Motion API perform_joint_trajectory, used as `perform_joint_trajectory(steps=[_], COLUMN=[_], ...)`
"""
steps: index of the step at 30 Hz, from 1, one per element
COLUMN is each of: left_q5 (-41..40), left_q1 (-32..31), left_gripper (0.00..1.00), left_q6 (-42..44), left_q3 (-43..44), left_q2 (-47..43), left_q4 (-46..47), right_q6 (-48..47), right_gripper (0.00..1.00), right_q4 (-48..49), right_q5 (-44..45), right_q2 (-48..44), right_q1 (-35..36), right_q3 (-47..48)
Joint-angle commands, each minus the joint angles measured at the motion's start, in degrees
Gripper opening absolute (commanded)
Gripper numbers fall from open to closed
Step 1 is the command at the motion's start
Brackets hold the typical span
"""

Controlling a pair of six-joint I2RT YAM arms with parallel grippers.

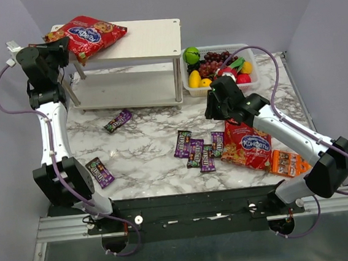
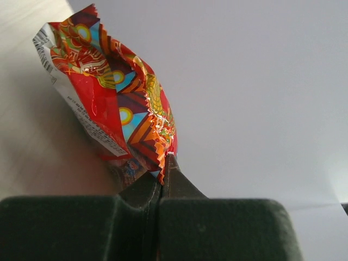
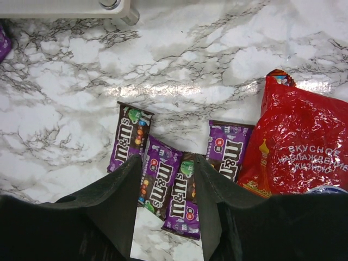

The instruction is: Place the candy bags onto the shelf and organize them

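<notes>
At the upper left of the overhead frame, the left gripper (image 1: 61, 52) is clamped on the crimped edge of a red candy bag (image 1: 88, 35), which lies across the left end of the top board of the white two-tier shelf (image 1: 147, 40). In the left wrist view, the gripper's dark fingers (image 2: 179, 182) are pressed together on the bag's zigzag seam, with the pale board beneath and a plain wall behind. The shelf's lower board is bare. Right of centre, the right gripper (image 1: 212, 111) hangs above the marble surface (image 1: 150, 139) with its fingers spread apart, gripping nothing. Its wrist view looks straight down on four purple packets (image 3: 157, 176) lying side by side, some overlapping. A second red bag (image 1: 249, 145) lies flat on the surface just right of that cluster, touching the nearest packet, and a small orange packet (image 1: 288, 162) sits against its lower right edge. Two more purple packets lie apart from the rest: one (image 1: 118, 120) just in front of the shelf, another (image 1: 99, 171) at lower left beside the left arm's base. A white fruit basket (image 1: 248, 52) stands at upper right, just beside the shelf.
</notes>
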Motion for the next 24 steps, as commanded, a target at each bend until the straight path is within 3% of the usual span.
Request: perform_joint_trajectory(steps=[1,8,18,24], left_q5=[-11.8,-19.2,-19.9,-21.4], left_q1=[0.1,0.1,-0.1,-1.9], left_gripper=[0.0,0.0,0.0,0.0], left_q6=[1.4,0.4,-3.8,-8.3], left_q3=[-3.7,-5.0,2.1,4.3], left_q2=[-7.6,-9.6,-2.8,0.4], left_q4=[-0.8,-11.2,-22.9,-22.9], right_q6=[-1.1,-1.0,-0.6,-0.1], right_gripper=[0.52,0.52,0.52,0.52], right_q4=[0.8,1.1,1.1,1.1], right_q5=[-1.4,-2.3,-2.2,-2.0], right_q2=[1.3,0.7,-0.1,0.2], right_q1=[-0.5,-0.6,-1.1,-1.5], right_q3=[1.2,0.3,-0.9,-0.4])
